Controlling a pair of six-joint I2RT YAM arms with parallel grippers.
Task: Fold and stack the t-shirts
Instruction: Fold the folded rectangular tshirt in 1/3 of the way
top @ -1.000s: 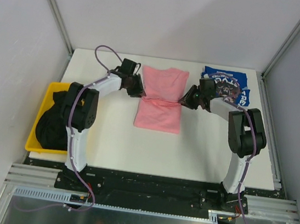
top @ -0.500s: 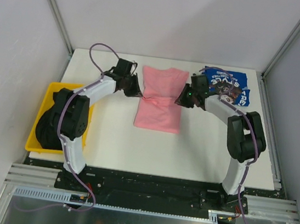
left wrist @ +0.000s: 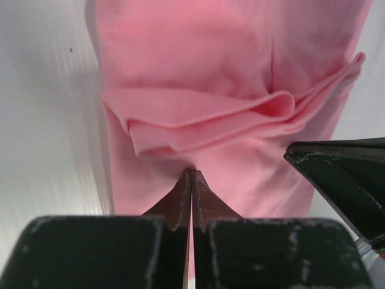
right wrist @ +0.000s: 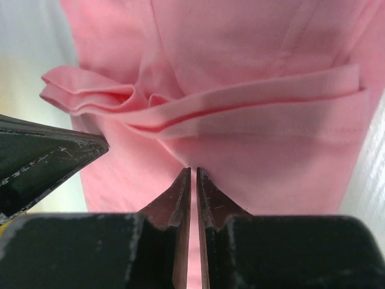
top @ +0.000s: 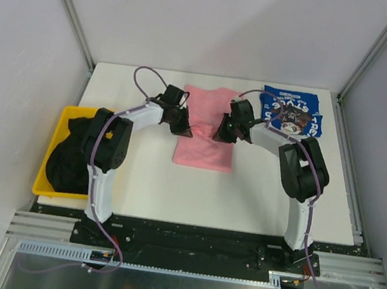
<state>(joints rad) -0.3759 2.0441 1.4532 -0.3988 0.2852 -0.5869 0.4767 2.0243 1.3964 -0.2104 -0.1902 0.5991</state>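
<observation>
The pink t-shirt [top: 207, 135] lies in the middle of the table with a raised fold across it [left wrist: 210, 114] [right wrist: 240, 96]. My left gripper [top: 187, 128] [left wrist: 192, 171] is shut, its tips pinching the pink cloth just below the fold from the left. Facing it from the right, my right gripper [top: 218, 133] [right wrist: 193, 170] is closed to a sliver on the same cloth. The two stand close together over the shirt. The folded blue t-shirt [top: 294, 111] rests at the back right. Black t-shirts [top: 71, 153] lie bunched at the left.
The black shirts sit inside a yellow bin [top: 47, 161] that hangs over the table's left edge. White walls and metal posts close in the back and sides. Bare white tabletop [top: 201, 195] stretches in front of the pink shirt.
Both grippers have moved inward from the pink shirt's side edges toward its middle and have closed on the cloth. The fold has bunched up between them.
</observation>
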